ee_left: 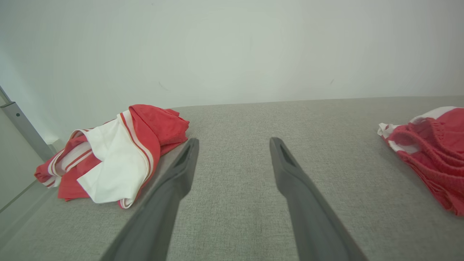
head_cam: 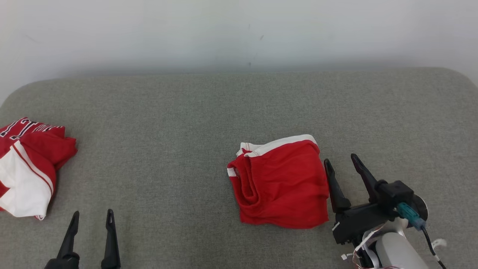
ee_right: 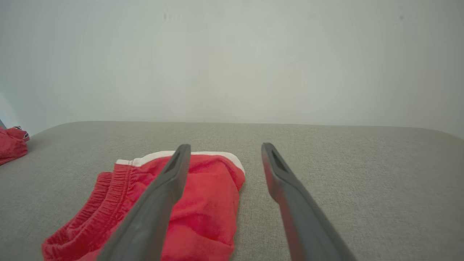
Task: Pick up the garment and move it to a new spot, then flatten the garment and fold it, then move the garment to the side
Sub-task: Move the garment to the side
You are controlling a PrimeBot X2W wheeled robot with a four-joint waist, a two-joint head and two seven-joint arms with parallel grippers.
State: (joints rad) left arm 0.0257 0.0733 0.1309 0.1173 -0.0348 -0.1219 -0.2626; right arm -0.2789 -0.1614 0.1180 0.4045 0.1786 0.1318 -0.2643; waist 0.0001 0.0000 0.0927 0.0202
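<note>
The garment (head_cam: 282, 183) is a folded pair of red shorts with a white hem and elastic waistband, lying right of centre on the grey cushion. It appears again in the right wrist view (ee_right: 203, 203) and at the right edge of the left wrist view (ee_left: 431, 152). My right gripper (head_cam: 340, 163) stands open just to the right of it, its left finger close to the fabric's edge, nothing between the fingers (ee_right: 224, 148). Down at the lower left, my left gripper (head_cam: 92, 217) is open and empty over bare cushion (ee_left: 233, 143).
A second red and white garment (head_cam: 26, 164) with lettering lies crumpled at the cushion's left edge, also in the left wrist view (ee_left: 116, 156). A pale wall (head_cam: 239, 33) rises behind the grey cushion (head_cam: 168, 123). A metal bar (ee_left: 21, 127) stands at the far left.
</note>
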